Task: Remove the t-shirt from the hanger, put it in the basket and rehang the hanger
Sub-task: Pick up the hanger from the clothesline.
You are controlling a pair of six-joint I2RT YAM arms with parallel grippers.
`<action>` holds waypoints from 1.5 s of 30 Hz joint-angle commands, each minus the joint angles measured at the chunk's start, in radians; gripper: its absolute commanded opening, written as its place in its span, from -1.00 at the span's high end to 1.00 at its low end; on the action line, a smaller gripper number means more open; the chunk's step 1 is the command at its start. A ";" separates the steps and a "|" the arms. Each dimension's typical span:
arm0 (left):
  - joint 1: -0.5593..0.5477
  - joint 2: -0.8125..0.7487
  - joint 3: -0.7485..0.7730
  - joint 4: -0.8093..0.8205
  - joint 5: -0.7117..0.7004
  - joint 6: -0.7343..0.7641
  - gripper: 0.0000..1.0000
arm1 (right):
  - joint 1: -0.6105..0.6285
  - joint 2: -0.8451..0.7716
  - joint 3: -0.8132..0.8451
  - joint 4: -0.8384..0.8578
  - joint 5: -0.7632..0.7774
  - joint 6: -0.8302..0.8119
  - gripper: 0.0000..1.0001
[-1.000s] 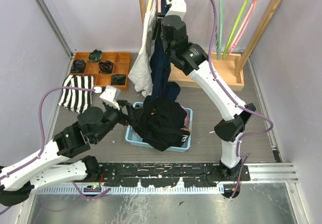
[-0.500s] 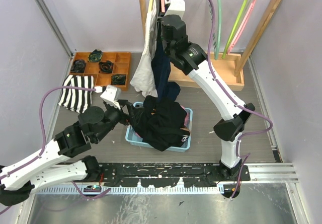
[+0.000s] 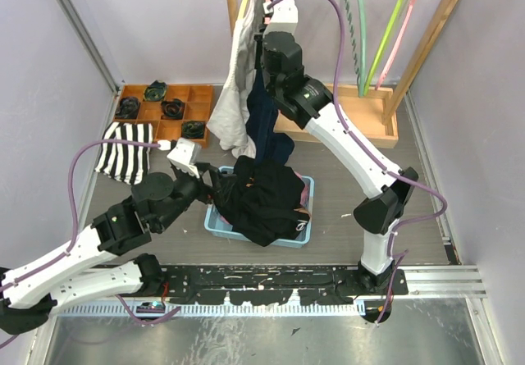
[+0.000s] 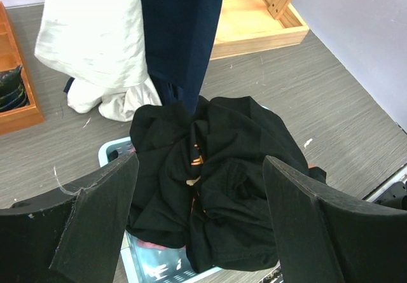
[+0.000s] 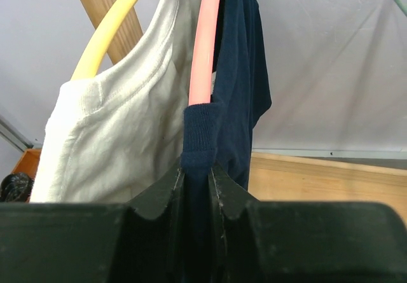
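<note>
One grab: we're clamping the right pincer (image 5: 196, 168) on the navy t-shirt (image 5: 245, 86), left pincer (image 4: 200, 168) gaping; next, sliding it off the pink hanger (image 5: 206, 35).

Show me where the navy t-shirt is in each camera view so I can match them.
Top external: the navy t-shirt hangs at top centre.
Left wrist: top centre, draping down to the black clothes.
Right wrist: centre, on the pink hanger, its edge pinched in the right pincer.
Shared landmark: the white t-shirt, hanging to its left in every view.
</note>
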 commanded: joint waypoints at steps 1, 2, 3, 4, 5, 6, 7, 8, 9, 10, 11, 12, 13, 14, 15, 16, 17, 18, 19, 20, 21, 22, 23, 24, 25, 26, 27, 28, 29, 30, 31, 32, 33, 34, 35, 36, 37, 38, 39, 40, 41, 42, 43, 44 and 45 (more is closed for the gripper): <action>-0.002 0.007 0.011 0.040 -0.005 0.010 -0.73 | -0.011 -0.079 -0.048 0.173 -0.008 -0.053 0.94; -0.002 0.008 0.011 0.041 -0.007 0.012 -0.73 | -0.011 -0.084 -0.052 0.183 -0.012 -0.053 0.94; -0.002 0.010 0.013 0.043 -0.009 0.012 -0.73 | -0.012 -0.090 -0.057 0.194 -0.015 -0.055 0.95; -0.003 0.011 0.012 0.046 -0.009 0.012 -0.72 | -0.013 -0.096 -0.066 0.208 -0.018 -0.061 0.96; -0.002 0.012 0.011 0.048 -0.011 0.012 -0.73 | -0.012 -0.106 -0.076 0.225 -0.021 -0.064 0.97; -0.002 0.015 0.012 0.049 -0.011 0.011 -0.73 | -0.012 -0.115 -0.090 0.243 -0.023 -0.068 0.98; -0.002 0.018 0.012 0.051 -0.010 0.010 -0.73 | -0.012 -0.127 -0.110 0.263 -0.026 -0.073 0.98; -0.002 0.020 0.012 0.053 -0.009 0.010 -0.72 | -0.012 -0.141 -0.129 0.288 -0.029 -0.077 0.99; -0.002 0.023 0.011 0.054 -0.011 0.009 -0.73 | -0.012 -0.156 -0.156 0.311 -0.030 -0.082 0.99; -0.003 0.026 0.010 0.057 -0.010 0.008 -0.73 | -0.012 -0.170 -0.179 0.336 -0.033 -0.088 0.99; -0.002 0.029 0.011 0.058 -0.011 0.007 -0.73 | -0.012 -0.189 -0.204 0.360 -0.038 -0.092 0.99; -0.002 0.031 0.011 0.059 -0.011 0.005 -0.73 | -0.014 -0.201 -0.224 0.386 -0.041 -0.095 0.99; -0.004 0.034 0.012 0.061 -0.011 0.006 -0.73 | -0.017 -0.211 -0.241 0.402 -0.043 -0.095 0.99; -0.002 0.035 0.011 0.062 -0.011 0.006 -0.73 | -0.019 -0.221 -0.257 0.417 -0.047 -0.096 0.99; -0.002 0.036 0.012 0.063 -0.012 0.006 -0.72 | -0.021 -0.229 -0.271 0.432 -0.052 -0.096 0.99; -0.002 0.037 0.010 0.065 -0.013 0.006 -0.73 | -0.024 -0.236 -0.283 0.444 -0.054 -0.097 0.99; -0.002 0.039 0.009 0.067 -0.014 0.006 -0.73 | -0.026 -0.240 -0.291 0.453 -0.055 -0.099 0.99; -0.002 0.039 0.009 0.068 -0.014 0.004 -0.73 | -0.028 -0.241 -0.295 0.457 -0.057 -0.100 0.99; -0.003 0.041 0.010 0.069 -0.013 0.004 -0.73 | -0.029 -0.242 -0.296 0.462 -0.058 -0.101 0.99; -0.002 0.041 0.011 0.070 -0.013 0.004 -0.73 | -0.029 -0.244 -0.298 0.470 -0.062 -0.103 0.99; -0.002 0.041 0.011 0.070 -0.014 0.004 -0.73 | -0.030 -0.245 -0.298 0.475 -0.066 -0.105 0.99; -0.002 0.041 0.011 0.070 -0.015 0.004 -0.73 | -0.030 -0.247 -0.300 0.478 -0.068 -0.106 0.99; -0.002 0.041 0.010 0.071 -0.013 0.004 -0.73 | -0.031 -0.249 -0.301 0.483 -0.071 -0.109 0.99; -0.002 0.039 0.012 0.069 -0.014 0.004 -0.73 | -0.030 -0.252 -0.303 0.490 -0.074 -0.110 0.99; -0.002 0.039 0.012 0.069 -0.013 0.005 -0.73 | -0.030 -0.255 -0.305 0.494 -0.075 -0.112 0.99; -0.003 0.038 0.012 0.068 -0.015 0.006 -0.73 | -0.031 -0.261 -0.308 0.499 -0.077 -0.113 0.99; -0.003 0.038 0.011 0.069 -0.016 0.007 -0.73 | -0.030 -0.266 -0.315 0.507 -0.081 -0.113 0.99; -0.002 0.038 0.012 0.069 -0.018 0.006 -0.73 | -0.030 -0.271 -0.322 0.517 -0.083 -0.112 0.99; -0.002 0.037 0.012 0.069 -0.017 0.008 -0.73 | -0.031 -0.278 -0.330 0.526 -0.086 -0.114 0.99; -0.002 0.038 0.012 0.068 -0.017 0.009 -0.73 | -0.031 -0.284 -0.334 0.534 -0.092 -0.115 0.99; -0.003 0.037 0.013 0.070 -0.017 0.009 -0.73 | -0.031 -0.288 -0.336 0.538 -0.095 -0.112 0.99; -0.002 0.038 0.012 0.071 -0.015 0.010 -0.72 | -0.031 -0.292 -0.335 0.539 -0.097 -0.113 0.99; -0.002 0.038 0.012 0.073 -0.015 0.012 -0.73 | -0.031 -0.295 -0.333 0.539 -0.101 -0.112 0.99; -0.002 0.037 0.014 0.075 -0.013 0.012 -0.72 | -0.032 -0.299 -0.333 0.537 -0.106 -0.111 0.99; -0.002 0.038 0.012 0.077 -0.012 0.012 -0.72 | -0.032 -0.304 -0.335 0.539 -0.110 -0.110 0.99; -0.002 0.038 0.011 0.079 -0.011 0.012 -0.72 | -0.031 -0.310 -0.339 0.541 -0.111 -0.110 0.99; -0.002 0.037 0.011 0.080 -0.011 0.012 -0.72 | -0.032 -0.318 -0.344 0.543 -0.114 -0.110 0.99; -0.003 0.038 0.012 0.083 -0.010 0.012 -0.72 | -0.031 -0.325 -0.348 0.542 -0.116 -0.110 0.99; -0.003 0.038 0.012 0.084 -0.008 0.012 -0.72 | -0.031 -0.332 -0.349 0.538 -0.119 -0.108 0.99; -0.002 0.039 0.011 0.086 -0.007 0.012 -0.72 | -0.030 -0.338 -0.353 0.533 -0.121 -0.107 0.99; -0.002 0.039 0.011 0.090 -0.006 0.012 -0.72 | -0.031 -0.347 -0.357 0.528 -0.121 -0.107 0.99; -0.002 0.041 0.011 0.094 -0.005 0.012 -0.72 | -0.031 -0.356 -0.365 0.523 -0.121 -0.107 0.99; -0.002 0.042 0.013 0.099 -0.006 0.014 -0.72 | -0.031 -0.365 -0.374 0.521 -0.121 -0.107 0.99; -0.002 0.044 0.016 0.103 -0.006 0.016 -0.72 | -0.031 -0.377 -0.392 0.521 -0.123 -0.107 0.99; -0.002 0.047 0.021 0.109 -0.005 0.022 -0.72 | -0.031 -0.395 -0.407 0.519 -0.124 -0.107 0.99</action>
